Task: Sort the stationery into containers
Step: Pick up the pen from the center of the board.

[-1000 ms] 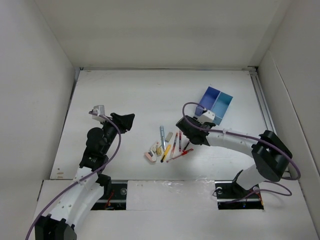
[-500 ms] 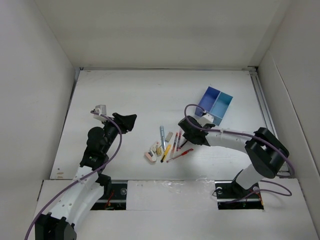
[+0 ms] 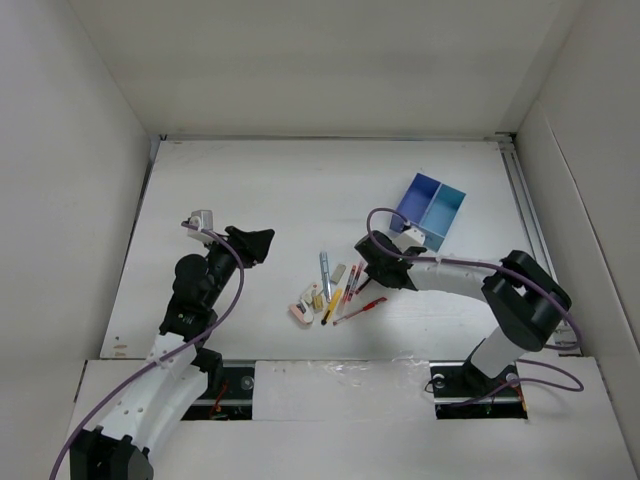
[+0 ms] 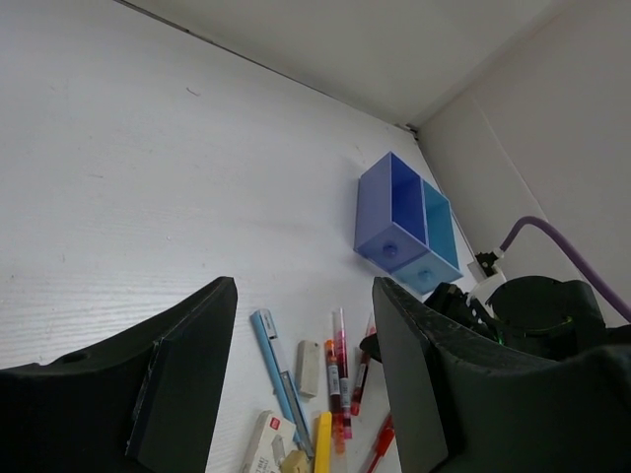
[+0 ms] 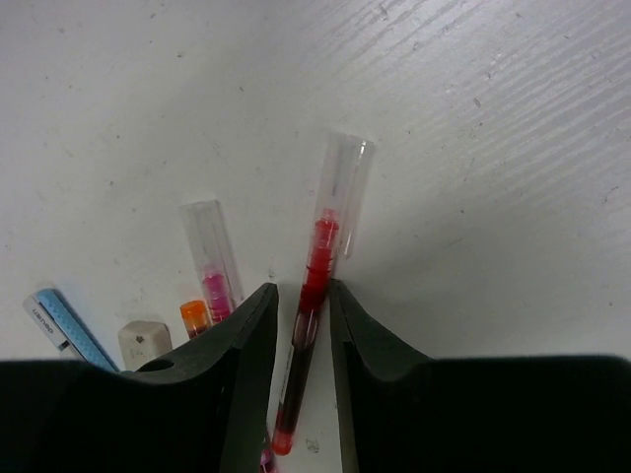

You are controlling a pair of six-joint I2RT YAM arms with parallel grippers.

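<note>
While right claw pinches a clear-barrelled red pen
Left claw hangs wide open over white desk.

Six pens are counted: four red pens, one light blue pen and one yellow-and-black pen. Four erasers are counted: one grey eraser, one pink eraser, one cream eraser and one white-sleeved eraser. One box, divided into two compartments, is counted at 1 o'clock of the pens.
</note>
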